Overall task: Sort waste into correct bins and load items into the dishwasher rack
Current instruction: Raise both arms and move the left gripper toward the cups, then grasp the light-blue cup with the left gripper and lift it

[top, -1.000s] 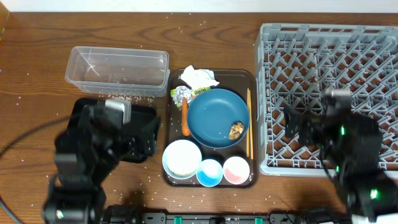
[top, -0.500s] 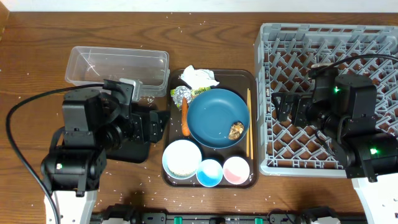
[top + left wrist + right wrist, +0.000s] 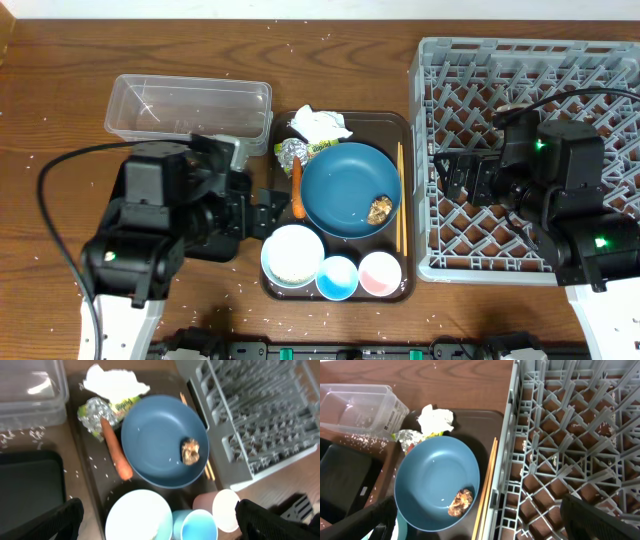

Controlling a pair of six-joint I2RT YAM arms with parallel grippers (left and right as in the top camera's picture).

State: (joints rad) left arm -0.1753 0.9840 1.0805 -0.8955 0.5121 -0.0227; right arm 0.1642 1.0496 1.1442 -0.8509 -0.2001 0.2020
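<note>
**Two black arms on white bases**

The left arm (image 3: 150, 230) and the right arm (image 3: 560, 190) are built of boxy, matte black housings. Small green lights (image 3: 541, 144) glow on both. A thin black cable (image 3: 580, 93) leaves each arm. The lowest link (image 3: 600, 320) of each is white. The fingers (image 3: 55, 520) are black.

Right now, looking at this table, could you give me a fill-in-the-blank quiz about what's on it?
The brown food lump lies on the ____ plate. Beside the white bowl stand ____ small cups. In the overhead view, the chopsticks lie to the ____ of the plate.
Missing words: blue; two; right.
</note>
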